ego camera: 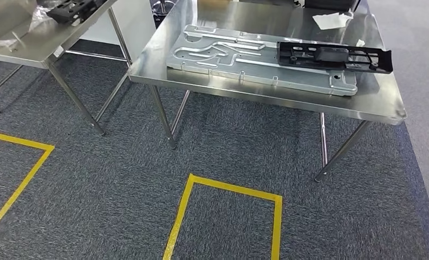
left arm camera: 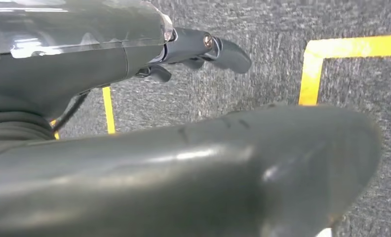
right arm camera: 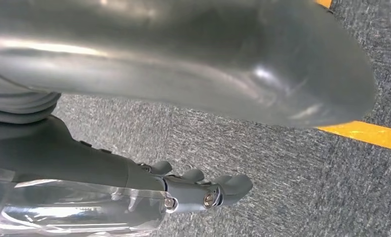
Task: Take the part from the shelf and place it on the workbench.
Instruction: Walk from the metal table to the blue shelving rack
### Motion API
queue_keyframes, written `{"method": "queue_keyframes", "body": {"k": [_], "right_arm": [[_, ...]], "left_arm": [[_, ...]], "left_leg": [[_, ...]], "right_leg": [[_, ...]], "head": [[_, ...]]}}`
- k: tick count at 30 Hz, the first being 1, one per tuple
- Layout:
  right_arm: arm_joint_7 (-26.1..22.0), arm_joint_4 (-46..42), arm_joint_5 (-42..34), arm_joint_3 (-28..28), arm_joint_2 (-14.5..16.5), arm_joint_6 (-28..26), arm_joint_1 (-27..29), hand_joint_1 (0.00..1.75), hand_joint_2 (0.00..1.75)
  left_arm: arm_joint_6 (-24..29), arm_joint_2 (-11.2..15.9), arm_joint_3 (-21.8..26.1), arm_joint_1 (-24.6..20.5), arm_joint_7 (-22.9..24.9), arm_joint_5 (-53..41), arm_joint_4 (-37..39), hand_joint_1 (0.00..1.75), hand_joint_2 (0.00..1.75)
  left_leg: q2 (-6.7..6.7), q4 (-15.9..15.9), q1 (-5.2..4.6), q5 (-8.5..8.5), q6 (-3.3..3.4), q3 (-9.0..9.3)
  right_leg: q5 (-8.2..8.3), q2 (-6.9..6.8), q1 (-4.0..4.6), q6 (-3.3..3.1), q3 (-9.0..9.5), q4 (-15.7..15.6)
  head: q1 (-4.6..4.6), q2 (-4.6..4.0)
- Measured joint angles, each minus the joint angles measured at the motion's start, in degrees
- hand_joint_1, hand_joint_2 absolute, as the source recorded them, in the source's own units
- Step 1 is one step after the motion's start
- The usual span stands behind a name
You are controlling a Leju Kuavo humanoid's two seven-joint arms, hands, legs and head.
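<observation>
A black plastic part (ego camera: 334,56) lies on a large silver stamped metal plate (ego camera: 255,59) on the steel workbench (ego camera: 385,100) ahead. Another black part (ego camera: 74,9) sits on a second steel table (ego camera: 33,51) at the far left. My left hand (left arm camera: 198,49) hangs above the grey carpet with its fingers apart and nothing in it. My right hand (right arm camera: 203,190) hangs the same way over the carpet, fingers spread and holding nothing. A thick grey thumb (left arm camera: 208,173) takes up much of the left wrist view, and the right thumb (right arm camera: 183,54) does so in the right wrist view.
Yellow tape squares (ego camera: 223,216) mark the grey carpet in front of the workbench, with another (ego camera: 17,173) at the left. A white crumpled sheet (ego camera: 331,20) lies at the bench's far side. Slanted steel legs (ego camera: 339,151) stand under both tables.
</observation>
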Motion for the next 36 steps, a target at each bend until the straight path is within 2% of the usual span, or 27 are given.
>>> {"method": "queue_keyframes", "body": {"k": [3, 4, 6, 8, 9, 10, 11, 12, 13, 15, 17, 19, 20, 21, 22, 24, 25, 26, 27, 28, 29, 31, 32, 33, 34, 35, 36], "right_arm": [[0.4, 0.0, -0.4, 0.0, 0.0, 0.9, 0.0, 0.00, 0.00], [0.5, 0.0, -0.5, 0.0, 0.0, 1.1, 0.0, 0.00, 0.00], [0.6, 0.0, -0.6, 0.0, 0.0, 1.6, 0.0, 0.00, 0.00], [0.9, 0.0, -0.5, 0.1, 0.2, 2.2, 0.1, 0.00, 0.00], [1.1, 0.1, -0.5, 0.1, 0.4, 2.5, 0.2, 0.00, 0.00], [1.3, 0.2, -0.4, 0.1, 0.5, 2.8, 0.2, 0.00, 0.00], [1.5, 0.2, -0.4, 0.2, 0.7, 3.1, 0.2, 0.00, 0.00], [1.7, 0.2, -0.4, 0.2, 0.7, 3.3, 0.2, 0.00, 0.00], [1.9, 0.3, -0.3, 0.2, 0.7, 3.4, 0.2, 0.00, 0.00], [2.0, 0.3, -0.3, 0.3, 0.7, 3.6, 0.2, 0.00, 0.00], [2.2, 0.3, 0.0, 0.4, 0.7, 3.7, 0.3, 0.00, 0.00], [2.5, 0.3, 0.4, 0.6, 0.7, 4.0, 0.5, 0.00, 0.00], [2.6, 0.3, 0.5, 0.6, 0.7, 4.1, 0.5, 0.00, 0.00], [2.7, 0.3, 0.7, 0.7, 0.7, 4.2, 0.5, 0.00, 0.00], [2.7, 0.3, 0.8, 0.8, 0.7, 4.3, 0.4, 0.00, 0.00], [2.6, 0.3, 0.9, 1.1, 0.9, 4.5, 0.4, 0.00, 0.00], [2.6, 0.3, 1.0, 1.2, 1.0, 4.6, 0.5, 0.00, 0.00], [2.5, 0.3, 1.1, 1.3, 1.0, 4.8, 0.5, 0.00, 0.00], [2.5, 0.3, 1.2, 1.4, 1.0, 4.9, 0.5, 0.00, 0.00], [2.4, 0.3, 1.2, 1.4, 0.9, 5.0, 0.3, 0.00, 0.00], [2.4, 0.3, 1.3, 1.5, 0.9, 5.1, 0.3, 0.00, 0.00], [2.5, 0.3, 1.3, 1.5, 0.8, 5.0, 0.3, 0.00, 0.00], [2.5, 0.4, 1.3, 1.5, 0.8, 5.0, 0.5, 0.00, 0.00], [2.5, 0.4, 1.3, 1.5, 0.7, 4.9, 0.6, 0.00, 0.00], [2.6, 0.4, 1.3, 1.5, 0.6, 4.8, 0.7, 0.00, 0.00], [2.7, 0.4, 1.2, 1.5, 0.5, 4.8, 0.8, 0.00, 0.00], [2.8, 0.5, 1.2, 1.5, 0.4, 4.7, 0.9, 0.00, 0.00]], "left_arm": [[-0.3, 0.0, -0.1, -0.1, 0.2, -0.4, 0.0, 0.00, 0.00], [-0.4, 0.1, -0.1, -0.1, 0.3, -0.5, 0.0, 0.00, 0.00], [-0.6, 0.1, -0.2, -0.1, 0.3, -0.6, 0.0, 0.00, 0.00], [-0.8, 0.2, -0.3, -0.1, 0.3, -0.6, 0.0, 0.00, 0.00], [-0.8, 0.4, -0.3, -0.1, 0.3, -0.7, -0.1, 0.00, 0.00], [-0.8, 0.6, -0.4, -0.2, 0.2, -0.7, -0.1, 0.00, 0.00], [-0.8, 0.7, -0.5, -0.2, 0.2, -0.7, -0.1, 0.00, 0.00], [-0.8, 0.6, -0.5, -0.2, 0.2, -0.7, -0.1, 0.00, 0.00], [-0.8, 0.5, -0.6, -0.1, 0.2, -0.7, -0.1, 0.00, 0.00], [-0.7, 0.5, -0.6, 0.1, 0.2, -0.7, -0.1, 0.00, 0.00], [-0.7, 0.5, -0.6, 0.0, 0.2, -0.7, -0.1, 0.00, 0.00], [-0.7, 0.5, -0.6, -0.1, 0.2, -0.7, -0.1, 0.00, 0.00], [-0.7, 0.5, -0.7, 0.0, 0.3, -0.6, -0.1, 0.00, 0.00], [-0.7, 0.5, -0.7, 0.1, 0.3, -0.6, -0.1, 0.00, 0.00], [-0.7, 0.5, -0.7, 0.2, 0.3, -0.5, -0.1, 0.00, 0.00], [-0.6, 0.7, -0.6, 0.3, 0.5, -0.2, -0.1, 0.00, 0.00], [-0.6, 0.7, -0.6, 0.2, 0.5, 0.0, -0.2, 0.00, 0.00], [-0.5, 0.7, -0.6, 0.1, 0.6, 0.1, -0.2, 0.00, 0.00], [-0.5, 0.7, -0.6, 0.2, 0.7, 0.2, -0.2, 0.00, 0.00], [-0.4, 0.6, -0.5, 0.3, 0.9, 0.2, -0.2, 0.00, 0.00], [-0.4, 0.5, -0.5, 0.4, 1.0, 0.3, -0.2, 0.00, 0.00], [-0.3, 0.3, -0.4, 0.5, 1.3, 0.3, -0.2, 0.00, 0.00], [-0.3, 0.2, -0.3, 0.5, 1.3, 0.3, -0.2, 0.00, 0.00], [-0.3, 0.0, -0.3, 0.3, 1.4, 0.3, -0.2, 0.00, 0.00], [-0.3, -0.1, -0.3, 0.3, 1.4, 0.3, -0.2, 0.00, 0.00], [-0.3, -0.3, -0.2, 0.3, 1.5, 0.3, -0.2, 0.00, 0.00], [-0.3, -0.4, -0.2, 0.3, 1.5, 0.3, -0.2, 0.00, 0.00]], "left_leg": [[-0.45, -1.9, 0.97, 1.24, -0.90, 0.72], [-0.76, -1.6, 1.33, 1.15, -1.44, 0.49], [-1.69, -0.4, 2.39, 0.61, -2.82, -0.19], [-2.84, 2.4, 3.60, -0.67, -5.00, -1.66], [-3.38, 4.0, 3.98, -1.46, -6.00, -2.55], [-3.81, 5.3, 4.11, -2.08, -6.90, -3.38], [-4.12, 5.9, 3.99, -2.32, -7.40, -3.88], [-4.47, 6.2, 4.14, -2.29, -7.71, -4.19], [-4.54, 6.0, 4.22, -2.06, -7.92, -4.32], [-2.50, 8.0, 4.16, -3.09, -7.49, -5.48], [0.59, 15.0, 3.28, -6.75, -6.25, -8.77], [1.54, 23.2, 2.09, -10.26, -5.07, -12.41], [1.61, 25.3, 1.43, -10.79, -4.31, -13.07], [1.66, 24.9, 0.68, -10.29, -3.26, -12.54], [1.92, 22.4, -0.19, -8.99, -1.91, -10.87], [4.75, 14.6, -2.36, -6.65, 1.48, -6.37], [6.21, 11.6, -3.23, -6.11, 2.56, -4.83], [7.28, 10.0, -3.86, -6.03, 3.18, -4.08], [7.29, 9.4, -4.07, -6.05, 3.20, -3.98], [6.49, 8.8, -4.08, -5.65, 2.91, -3.86], [5.77, 8.2, -3.90, -5.12, 2.61, -3.58], [4.33, 6.8, -3.32, -3.99, 2.19, -3.05], [3.67, 6.5, -3.10, -3.62, 2.10, -3.00], [2.87, 6.5, -2.98, -3.45, 2.16, -3.11], [2.06, 6.5, -2.88, -3.36, 2.16, -3.21], [1.19, 6.6, -2.82, -3.34, 2.14, -3.23], [0.32, 6.7, -2.75, -3.37, 2.06, -3.17]], "right_leg": [[-5.02, 0.00, -0.53, 0.84, -3.83, 8.6], [-5.69, -0.02, -1.06, 1.35, -4.82, 10.7], [-4.10, 0.00, -2.23, 2.71, -4.11, 9.7], [-1.64, 1.42, -3.41, 4.66, -1.31, 4.3], [-1.33, 2.49, -3.69, 4.62, -0.69, 2.9], [-1.52, 3.31, -3.87, 4.06, -0.63, 2.6], [-2.03, 3.68, -3.68, 2.93, -1.23, 3.8], [-2.16, 3.19, -3.66, 1.57, -1.51, 4.2], [-2.24, 2.45, -3.50, 0.80, -1.76, 4.7], [-2.11, 1.03, -2.89, -0.30, -2.05, 4.9], [-1.89, -0.43, -2.06, -0.96, -2.32, 4.8], [-1.78, -2.09, -1.01, -1.40, -2.63, 4.8], [-1.77, -2.91, -0.40, -1.65, -2.75, 4.8], [-1.79, -3.67, 0.25, -1.91, -2.79, 4.7], [-1.82, -4.37, 0.88, -2.13, -2.76, 4.7], [-1.92, -5.75, 1.73, -2.45, -2.55, 4.7], [-1.95, -6.38, 1.87, -2.48, -2.47, 4.6], [-1.95, -7.06, 1.81, -2.42, -2.40, 4.6], [-1.93, -7.76, 1.78, -2.28, -2.33, 4.5], [-1.88, -8.31, 1.60, -2.07, -2.18, 4.3], [-1.99, -7.92, 1.47, -1.78, -2.03, 4.4], [-3.62, -4.74, 1.17, -1.11, -2.79, 6.5], [-5.20, -2.69, 0.95, -0.78, -4.03, 9.2], [-6.94, -1.43, 0.77, -0.48, -5.71, 12.6], [-8.18, -0.88, 0.62, -0.18, -7.30, 15.8], [-8.42, -0.70, 0.51, 0.08, -8.31, 17.8], [-7.45, -0.61, 0.41, 0.27, -8.40, 17.7]], "head": [[0.01, 0.00], [0.01, 0.00], [0.00, 0.00], [0.02, 0.00], [0.08, 0.00], [0.09, 0.00], [0.10, 0.00], [0.09, 0.00], [0.05, 0.00], [0.05, 0.00], [0.05, 0.00], [0.04, 0.00], [0.04, 0.00], [0.04, 0.00], [0.04, 0.00], [0.06, 0.01], [0.07, 0.01], [0.08, 0.01], [0.08, 0.00], [0.08, 0.00], [0.09, 0.00], [0.09, 0.00], [0.10, 0.01], [0.10, 0.01], [0.10, 0.01], [0.10, 0.01], [0.10, 0.00]]}}
